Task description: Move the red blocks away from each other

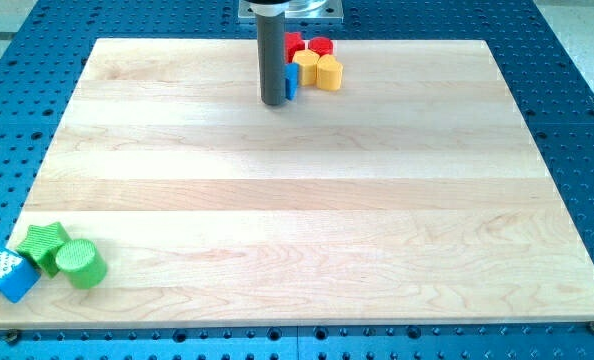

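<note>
Item: our two red blocks (307, 45), touching at the board's top edge, two yellow blocks (318, 70) just below, blue block (291, 80) against my tip (274, 102), which carries no jaws; risk: pushing upward drags neighbours or sends reds overboard.

My rod (274, 60) hides most of the blue block (291, 80) and part of one red block (294, 45); its top is cut off by the view's top edge
</note>
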{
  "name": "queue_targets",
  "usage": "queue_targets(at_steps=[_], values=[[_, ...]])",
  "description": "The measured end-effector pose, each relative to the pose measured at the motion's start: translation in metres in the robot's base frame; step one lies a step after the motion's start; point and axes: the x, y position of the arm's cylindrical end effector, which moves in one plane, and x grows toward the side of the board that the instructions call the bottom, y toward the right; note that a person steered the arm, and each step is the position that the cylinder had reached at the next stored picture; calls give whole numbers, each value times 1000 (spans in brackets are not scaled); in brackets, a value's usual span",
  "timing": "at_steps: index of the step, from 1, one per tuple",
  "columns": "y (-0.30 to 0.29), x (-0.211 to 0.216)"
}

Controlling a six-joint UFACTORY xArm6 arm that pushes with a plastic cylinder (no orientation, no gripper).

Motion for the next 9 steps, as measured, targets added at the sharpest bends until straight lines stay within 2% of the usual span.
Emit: queue_targets(at_steps=[2, 3, 4, 6, 7, 8, 9], values=[[-4, 0], [-2, 32], [33, 65], [170, -18], [151, -74], [136, -103], [93, -105]])
